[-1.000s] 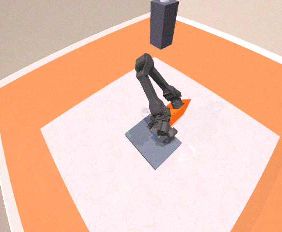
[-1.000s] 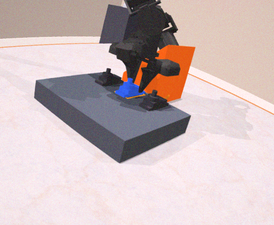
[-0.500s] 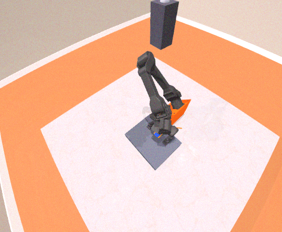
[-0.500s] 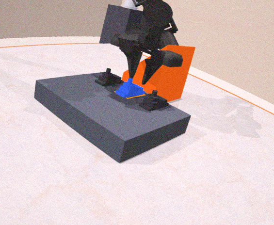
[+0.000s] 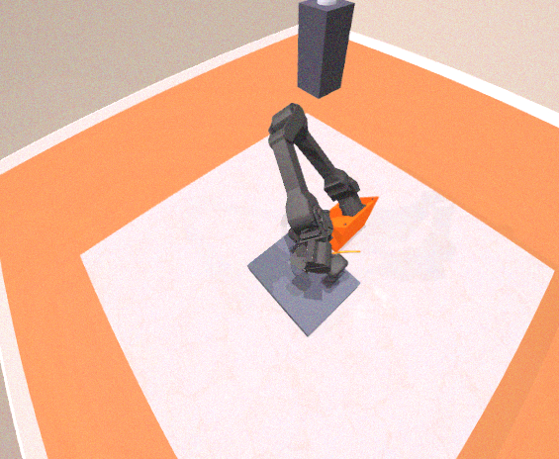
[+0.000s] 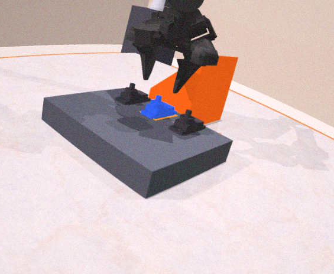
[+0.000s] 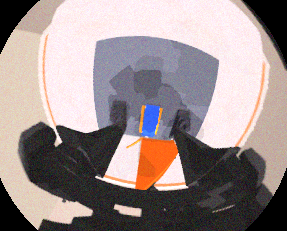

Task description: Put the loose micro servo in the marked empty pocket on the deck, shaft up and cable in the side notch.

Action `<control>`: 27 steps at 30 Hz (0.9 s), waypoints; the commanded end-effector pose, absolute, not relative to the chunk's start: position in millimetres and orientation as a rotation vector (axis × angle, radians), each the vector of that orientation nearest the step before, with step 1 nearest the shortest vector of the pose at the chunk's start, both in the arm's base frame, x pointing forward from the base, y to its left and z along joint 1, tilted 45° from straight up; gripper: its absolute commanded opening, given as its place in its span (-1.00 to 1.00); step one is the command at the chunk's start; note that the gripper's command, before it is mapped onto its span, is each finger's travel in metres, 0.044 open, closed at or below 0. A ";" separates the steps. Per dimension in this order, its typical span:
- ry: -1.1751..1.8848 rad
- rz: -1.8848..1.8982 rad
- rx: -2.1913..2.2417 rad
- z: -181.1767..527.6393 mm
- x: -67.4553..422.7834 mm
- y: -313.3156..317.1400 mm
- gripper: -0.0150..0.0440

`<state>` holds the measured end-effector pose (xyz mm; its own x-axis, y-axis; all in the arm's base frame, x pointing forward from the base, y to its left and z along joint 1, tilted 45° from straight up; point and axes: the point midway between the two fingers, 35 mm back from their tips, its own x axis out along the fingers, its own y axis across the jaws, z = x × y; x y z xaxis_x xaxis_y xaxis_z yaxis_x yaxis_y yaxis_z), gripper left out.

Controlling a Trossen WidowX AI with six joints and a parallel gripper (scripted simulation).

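The blue micro servo [image 6: 158, 110] [image 7: 151, 120] sits low in the pocket of the grey deck [image 5: 307, 317] [image 6: 161, 159] [image 7: 189, 59], its output shaft up. It looks level, with its ears at deck height. The orange pocket outline [image 6: 165, 117] [image 7: 159, 119] shows along its sides. My gripper [image 6: 161, 85] [image 7: 150, 126] is open and empty above the servo, its fingertips apart from it. A thin yellow-orange strand [image 5: 347, 252] [image 7: 134, 143], probably the cable, reaches past the deck's edge. Whether it lies in the side notch cannot be told. The arm hides the servo in the top view.
Two black servos stand on the deck either side of the blue one, one on the left [image 6: 132, 97] [image 7: 118, 114] and one on the right [image 6: 188, 124] [image 7: 182, 120]. An orange holder [image 5: 354, 228] [image 6: 210, 88] [image 7: 156, 154] stands behind the deck. A dark block [image 5: 320, 49] [image 6: 132, 29] is farther back.
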<state>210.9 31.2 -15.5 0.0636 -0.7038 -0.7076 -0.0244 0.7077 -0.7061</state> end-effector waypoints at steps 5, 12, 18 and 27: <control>1.424 -0.569 -0.642 20.9 277.5 63.9 1.00; 1.423 -0.569 -0.640 27.4 277.1 70.3 1.00; 1.419 -0.573 -0.631 55.1 265.8 95.7 1.00; 1.419 -0.573 -0.631 55.1 265.8 95.7 1.00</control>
